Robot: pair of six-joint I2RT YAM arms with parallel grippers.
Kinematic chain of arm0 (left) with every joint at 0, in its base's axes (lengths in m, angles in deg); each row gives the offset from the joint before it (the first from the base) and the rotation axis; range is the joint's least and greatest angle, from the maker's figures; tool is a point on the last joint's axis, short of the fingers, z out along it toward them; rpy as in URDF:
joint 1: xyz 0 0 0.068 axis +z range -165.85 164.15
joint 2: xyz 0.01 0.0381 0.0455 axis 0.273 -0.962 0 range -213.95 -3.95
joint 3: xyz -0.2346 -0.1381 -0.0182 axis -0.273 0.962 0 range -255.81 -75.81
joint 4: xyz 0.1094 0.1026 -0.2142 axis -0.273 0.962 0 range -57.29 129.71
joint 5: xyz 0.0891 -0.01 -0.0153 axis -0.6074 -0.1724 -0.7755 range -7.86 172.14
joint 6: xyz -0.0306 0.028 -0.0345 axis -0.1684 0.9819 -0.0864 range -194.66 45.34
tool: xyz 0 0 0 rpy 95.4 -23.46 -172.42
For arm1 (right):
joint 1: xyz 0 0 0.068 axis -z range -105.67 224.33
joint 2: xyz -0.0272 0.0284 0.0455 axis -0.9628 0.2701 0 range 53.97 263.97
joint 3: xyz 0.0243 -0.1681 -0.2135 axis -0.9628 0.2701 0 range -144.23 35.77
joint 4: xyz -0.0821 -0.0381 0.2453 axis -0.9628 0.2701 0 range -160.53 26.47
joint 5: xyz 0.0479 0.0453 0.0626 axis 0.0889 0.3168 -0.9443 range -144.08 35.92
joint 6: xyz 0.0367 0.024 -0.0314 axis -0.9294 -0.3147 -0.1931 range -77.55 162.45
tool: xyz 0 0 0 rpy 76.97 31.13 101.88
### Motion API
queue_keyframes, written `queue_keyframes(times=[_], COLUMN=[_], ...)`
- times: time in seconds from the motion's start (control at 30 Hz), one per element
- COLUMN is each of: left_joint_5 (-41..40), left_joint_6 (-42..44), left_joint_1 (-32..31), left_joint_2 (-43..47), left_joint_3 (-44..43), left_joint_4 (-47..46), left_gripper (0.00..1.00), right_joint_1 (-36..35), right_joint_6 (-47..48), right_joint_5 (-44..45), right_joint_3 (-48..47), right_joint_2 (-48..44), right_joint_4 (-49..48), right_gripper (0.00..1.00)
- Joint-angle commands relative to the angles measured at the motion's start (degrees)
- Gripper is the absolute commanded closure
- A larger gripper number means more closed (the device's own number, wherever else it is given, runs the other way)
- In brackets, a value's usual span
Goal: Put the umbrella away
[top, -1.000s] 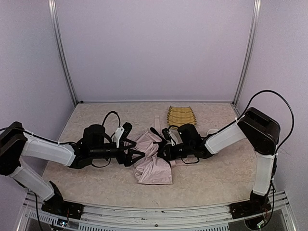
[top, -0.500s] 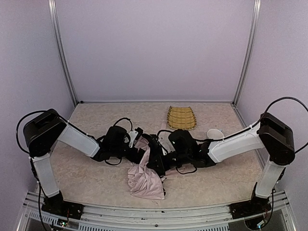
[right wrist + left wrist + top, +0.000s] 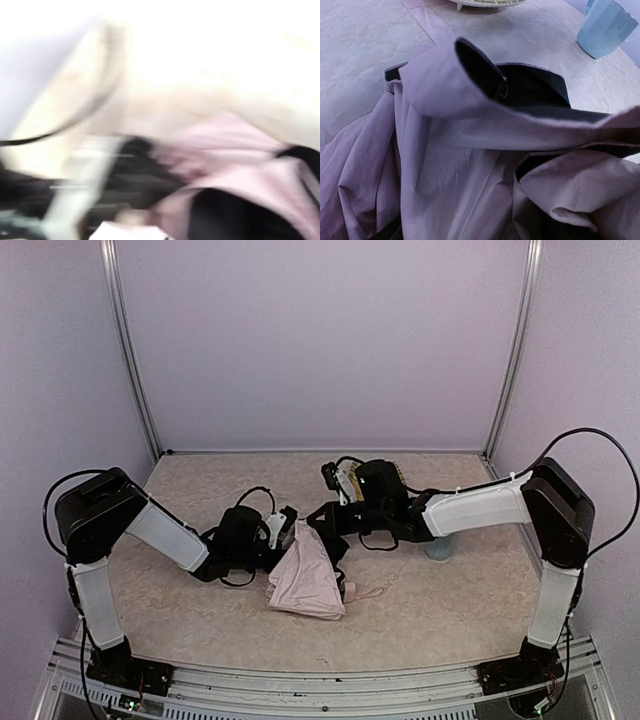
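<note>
Top external | umbrella (image 3: 308,582) crumpled between grippers | left gripper (image 3: 288,540) at its left edge, opening unclear | right gripper (image 3: 328,520) closed at its upper black fold

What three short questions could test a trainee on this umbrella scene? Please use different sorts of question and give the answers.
1. Short answer: what colour is the inner lining of the umbrella?
2. Multiple choice: in the left wrist view, what stands at the upper right, beyond the umbrella? A) a pale-blue cup B) a red bottle C) a green bowl
3. True or false: the umbrella lies inside the woven yellow tray.
Key: 1 black; 2 A; 3 false.
</note>
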Motion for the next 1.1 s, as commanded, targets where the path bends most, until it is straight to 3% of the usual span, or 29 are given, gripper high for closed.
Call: queue_keyframes(times=[0.0, 0.13, 0.37, 0.53, 0.73, 1.07], left_joint_5=[2.5, -0.2, -9.5, -17.3, -35.4, -39.4], left_joint_6=[-1.1, -3.0, -5.1, -2.0, 9.5, 8.1], left_joint_1=[-0.4, -0.1, 0.7, 0.6, -2.3, -1.4], left_joint_2=[-3.0, -3.4, 2.5, 8.4, 17.1, 32.2], left_joint_3=[2.3, 2.8, 5.9, 8.9, 15.8, 16.4], left_joint_4=[3.0, 2.5, -2.3, -9.5, -23.1, -17.3], left_gripper=[0.25, 0.26, 0.18, 0.09, 0.03, 0.01], right_joint_1=[3.1, 3.3, 2.3, 0.9, 0.1, -0.7], right_joint_6=[-2.2, -5.0, -7.0, -5.1, -2.9, 0.1], right_joint_5=[3.2, -0.4, -3.0, -3.5, -2.9, -3.1], right_joint_3=[-0.2, -0.3, 6.8, 7.5, 8.0, 8.6], right_joint_2=[8.5, 15.6, 17.1, 17.2, 15.0, 12.1], right_joint_4=[-2.0, -3.2, -7.8, -6.6, -5.2, -2.7], right_gripper=[1.0, 1.0, 1.0, 1.0, 1.0, 1.0])
